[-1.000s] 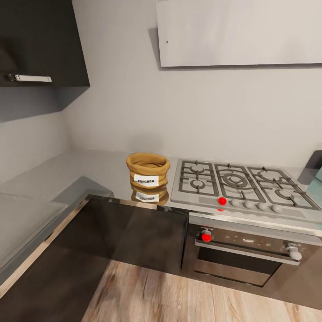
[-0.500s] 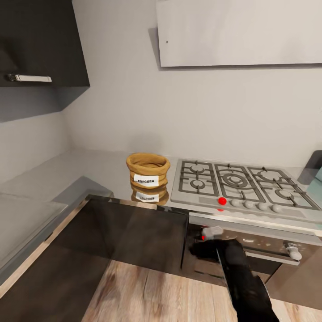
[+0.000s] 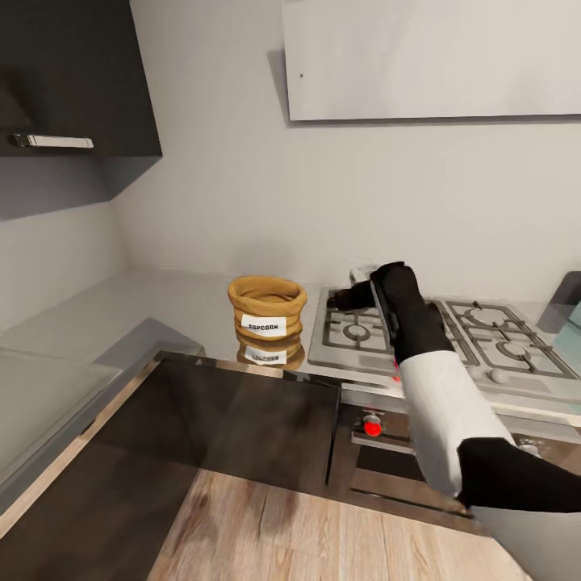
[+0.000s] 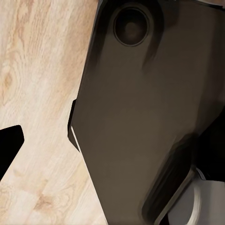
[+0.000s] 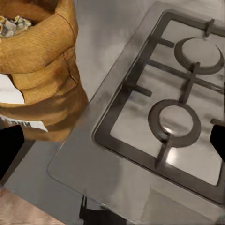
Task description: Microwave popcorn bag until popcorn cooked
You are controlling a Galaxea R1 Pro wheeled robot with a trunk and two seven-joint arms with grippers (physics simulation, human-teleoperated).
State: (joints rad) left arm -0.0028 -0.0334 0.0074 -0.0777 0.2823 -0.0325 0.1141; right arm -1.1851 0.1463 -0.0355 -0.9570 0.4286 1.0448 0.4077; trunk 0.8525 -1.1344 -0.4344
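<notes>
Popcorn bag (image 3: 267,311) stands upright on the countertop (image 3: 161,303), just beside the gas hob (image 3: 420,331) — untouched. Right gripper (image 3: 355,292) hovers over the hob's near-left burners, fingers spread wide, empty, apparently lined up to approach the bag.

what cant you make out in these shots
- Right gripper: head view, fingertips behind its own wrist; open or shut unclear.
- Microwave: head view, cut off by the right edge.
- Popcorn bag: right wrist view, label cut by the frame edge.
- Left gripper: left wrist view, only a dark tip at the edge.
</notes>
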